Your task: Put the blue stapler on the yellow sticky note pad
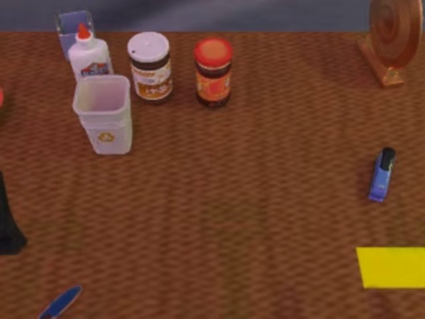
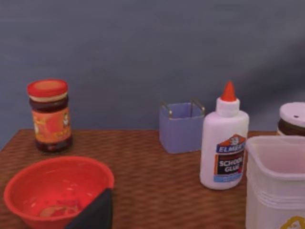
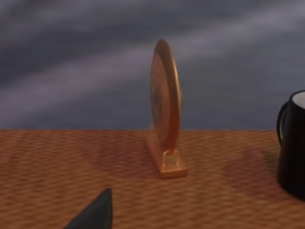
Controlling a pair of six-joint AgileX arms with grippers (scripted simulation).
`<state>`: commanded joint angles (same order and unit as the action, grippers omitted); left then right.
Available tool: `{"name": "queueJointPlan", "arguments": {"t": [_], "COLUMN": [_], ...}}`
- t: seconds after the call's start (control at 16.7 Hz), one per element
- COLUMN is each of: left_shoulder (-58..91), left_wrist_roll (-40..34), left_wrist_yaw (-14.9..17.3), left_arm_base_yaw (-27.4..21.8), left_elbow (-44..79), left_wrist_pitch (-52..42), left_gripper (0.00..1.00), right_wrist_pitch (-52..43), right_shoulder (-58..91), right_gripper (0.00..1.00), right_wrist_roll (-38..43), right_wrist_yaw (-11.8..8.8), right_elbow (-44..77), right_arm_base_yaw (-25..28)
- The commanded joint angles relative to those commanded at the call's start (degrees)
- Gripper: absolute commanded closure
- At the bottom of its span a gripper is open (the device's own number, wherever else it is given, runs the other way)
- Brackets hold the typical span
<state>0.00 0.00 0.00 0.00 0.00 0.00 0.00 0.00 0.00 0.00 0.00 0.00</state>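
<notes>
The blue stapler (image 1: pixel 382 175) lies flat on the brown table near the right edge, its black end pointing toward the far side. The yellow sticky note pad (image 1: pixel 392 267) lies flat nearer the front at the right edge, a short gap from the stapler, with nothing on it. My left gripper (image 1: pixel 9 226) shows as a black shape at the table's left edge, far from both. Only a black tip of it (image 2: pixel 95 212) enters the left wrist view. My right gripper (image 3: pixel 95 214) appears only as a black tip in the right wrist view and is out of the top view.
At the back left stand a glue bottle (image 1: pixel 89 56), a violet box (image 1: pixel 73 26), a white tub (image 1: pixel 103 113) and two jars (image 1: pixel 150 66) (image 1: pixel 213 72). A wooden disc on a stand (image 1: pixel 393 40) is at the back right. A blue pen (image 1: pixel 61 302), red bowl (image 2: pixel 57 191) and black mug (image 3: pixel 293 143) also show.
</notes>
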Motion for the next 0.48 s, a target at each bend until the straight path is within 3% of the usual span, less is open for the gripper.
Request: {"name": "queueJointPlan", "arguments": {"t": [0.24,0.48], "left_shoulder": [0.00,0.00], "left_wrist_roll": [0.00,0.00], "left_wrist_yaw": [0.00,0.00], "left_arm_base_yaw": [0.00,0.00], "left_elbow": [0.00,0.00], "left_wrist_pitch": [0.00,0.00], "left_gripper": [0.00,0.00], "right_wrist_pitch": [-1.25,-8.35], "right_shoulder": [1.74,12.54], "right_gripper": [0.00,0.00], "right_wrist_roll": [0.63,4.04], "right_wrist_yaw": [-0.12,-0.31], "right_elbow": [1.73,12.26], "right_arm_base_yaw": [0.29,1.45]}}
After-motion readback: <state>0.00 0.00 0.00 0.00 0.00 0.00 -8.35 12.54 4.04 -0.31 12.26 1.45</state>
